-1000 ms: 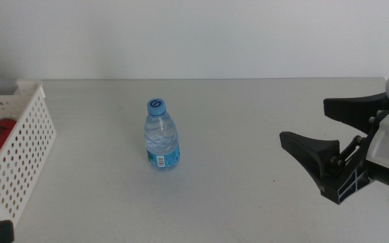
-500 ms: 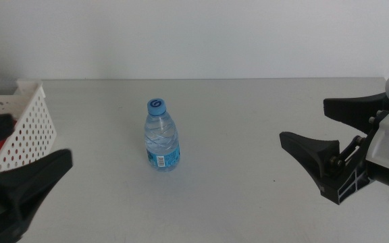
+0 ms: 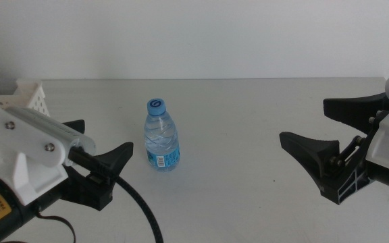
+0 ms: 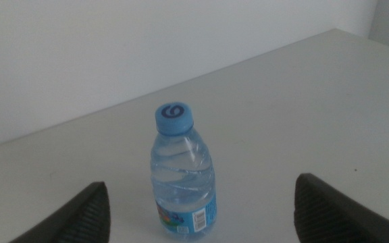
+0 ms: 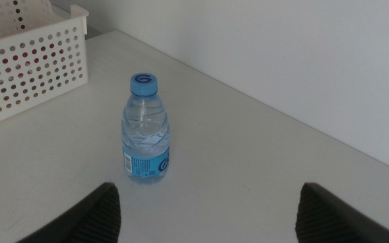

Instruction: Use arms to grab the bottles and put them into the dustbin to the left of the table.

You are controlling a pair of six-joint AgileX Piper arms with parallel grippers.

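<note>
A small clear water bottle (image 3: 162, 138) with a blue cap stands upright in the middle of the table (image 3: 248, 189). My left gripper (image 3: 109, 135) is open just left of it, its fingers pointing at the bottle without touching. In the left wrist view the bottle (image 4: 181, 179) stands ahead, between the spread jaws. My right gripper (image 3: 302, 121) is open and empty at the right, well away from the bottle (image 5: 145, 135). The white perforated dustbin (image 3: 19, 93) sits at the far left, mostly hidden behind the left arm.
In the right wrist view the dustbin (image 5: 32, 57) stands beyond the bottle, and something red shows through its holes. A pale wall runs along the table's far edge. Bare tabletop lies between the bottle and the right gripper.
The left arm has come in from the bottom left corner and advanced towards the bottle, now covering most of the dustbin. The right arm and the bottle have not moved.
</note>
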